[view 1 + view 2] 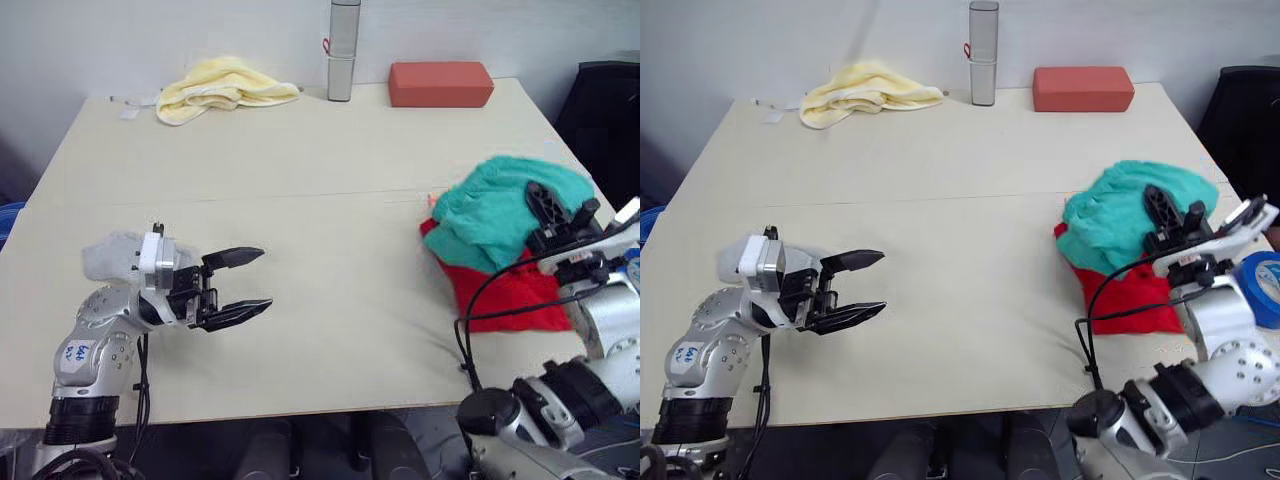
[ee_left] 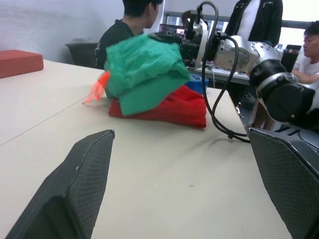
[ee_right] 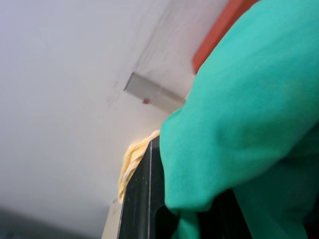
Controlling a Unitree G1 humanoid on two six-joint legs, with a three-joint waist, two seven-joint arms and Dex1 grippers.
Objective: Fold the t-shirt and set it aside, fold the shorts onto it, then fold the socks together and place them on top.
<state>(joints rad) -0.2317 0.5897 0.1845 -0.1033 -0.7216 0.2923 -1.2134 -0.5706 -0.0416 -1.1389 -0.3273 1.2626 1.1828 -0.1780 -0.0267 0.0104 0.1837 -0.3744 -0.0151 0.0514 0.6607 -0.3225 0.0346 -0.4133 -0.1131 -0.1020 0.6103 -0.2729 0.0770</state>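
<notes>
Left eye view: a pale table (image 1: pixel 300 180) was shown against a white wall, with a yellow towel (image 1: pixel 222 86), a grey cylinder (image 1: pixel 343 50) and a red block (image 1: pixel 441 83) along its far edge. The shorts (image 1: pixel 505 205) were held up over the t-shirt (image 1: pixel 510 290) at the right edge. The left gripper (image 1: pixel 238 284) was held low over the table, fingers apart and empty, with a grey sock (image 1: pixel 110 255) behind it. The right gripper (image 1: pixel 556 214) was closed on the shorts.
</notes>
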